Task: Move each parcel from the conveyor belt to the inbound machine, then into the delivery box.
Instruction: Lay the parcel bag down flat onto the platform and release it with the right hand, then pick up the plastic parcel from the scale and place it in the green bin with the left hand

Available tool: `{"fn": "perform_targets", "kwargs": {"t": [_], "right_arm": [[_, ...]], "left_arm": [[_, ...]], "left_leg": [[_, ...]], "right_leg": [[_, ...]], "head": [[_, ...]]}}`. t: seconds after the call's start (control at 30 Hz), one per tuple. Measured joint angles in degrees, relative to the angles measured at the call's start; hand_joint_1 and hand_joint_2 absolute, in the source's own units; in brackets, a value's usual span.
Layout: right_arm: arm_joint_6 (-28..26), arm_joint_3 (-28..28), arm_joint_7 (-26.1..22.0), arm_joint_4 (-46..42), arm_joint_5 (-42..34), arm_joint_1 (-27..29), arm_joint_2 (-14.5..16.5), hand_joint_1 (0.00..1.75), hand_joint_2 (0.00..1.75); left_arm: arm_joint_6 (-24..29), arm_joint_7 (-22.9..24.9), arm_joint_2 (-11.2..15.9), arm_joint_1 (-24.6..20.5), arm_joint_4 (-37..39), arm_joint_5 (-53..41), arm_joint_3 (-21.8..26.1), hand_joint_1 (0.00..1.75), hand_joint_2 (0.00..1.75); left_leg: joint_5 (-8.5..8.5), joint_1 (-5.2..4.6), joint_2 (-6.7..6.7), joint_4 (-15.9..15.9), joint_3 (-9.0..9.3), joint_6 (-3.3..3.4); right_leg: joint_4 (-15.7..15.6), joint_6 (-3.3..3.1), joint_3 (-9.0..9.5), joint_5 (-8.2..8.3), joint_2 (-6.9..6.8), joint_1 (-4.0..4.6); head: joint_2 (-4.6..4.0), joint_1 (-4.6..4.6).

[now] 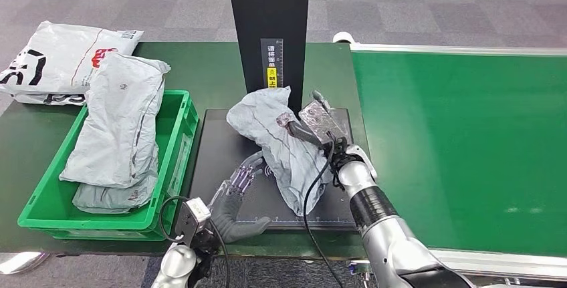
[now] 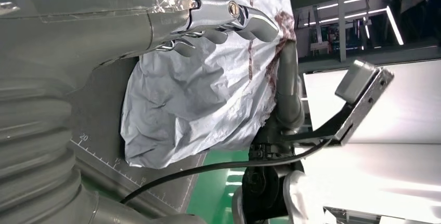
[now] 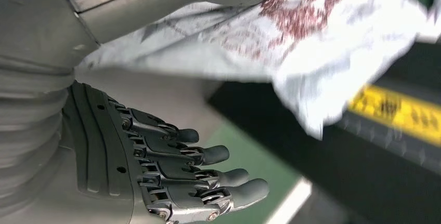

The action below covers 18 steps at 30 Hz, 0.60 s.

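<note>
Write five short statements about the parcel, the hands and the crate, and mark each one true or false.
1. The grey parcel lies on the black scanner platform. True.
2. The right hand is at the parcel. True.
3. The left hand grips the parcel. False: it lies open on the platform beside it.
4. The green crate holds no parcels. False: grey parcels lie in it.
5. The green conveyor belt carries several parcels. False: none shows on it.

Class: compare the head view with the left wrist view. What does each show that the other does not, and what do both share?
Only the head view: the green bin holding grey parcels, the white parcel beside it.
Only the left wrist view: ceiling lights.
Both: the grey parcel on the black scanner plate, the left hand, the right hand.
</note>
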Motion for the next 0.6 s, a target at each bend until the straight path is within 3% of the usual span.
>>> {"fn": "perform_targets", "kwargs": {"t": [0.1,0.33,0.6], "right_arm": [[-6.8,0.1,1.9,-11.4,4.8,5.6,-0.1,0.00,1.75],[-23.2,1.1,3.6,-49.9,12.3,24.9,-0.4,0.00,1.75],[-36.8,1.3,1.1,-70.0,12.5,38.5,-0.6,0.00,1.75]], "left_arm": [[0.7,0.3,0.0,0.4,-1.5,0.1,0.0,0.00,1.75],[2.2,1.1,0.1,1.3,-5.7,0.4,0.3,0.00,1.75],[3.0,1.7,0.1,1.5,-7.3,0.5,0.4,0.00,1.75]], "left_leg": [[0.00,0.00,-0.11,0.0,-0.04,0.00],[-0.19,0.00,-0.32,0.0,-0.14,-0.01],[-0.24,0.00,-0.33,0.0,0.01,-0.04]], "right_leg": [[0.0,-0.01,0.02,-0.02,-0.13,0.00],[0.0,-0.01,0.05,-0.22,-0.32,-0.01],[-0.1,-0.01,0.19,-0.31,-0.36,0.00]], "head": [[0.00,0.00],[0.00,0.00],[0.00,0.00]]}}
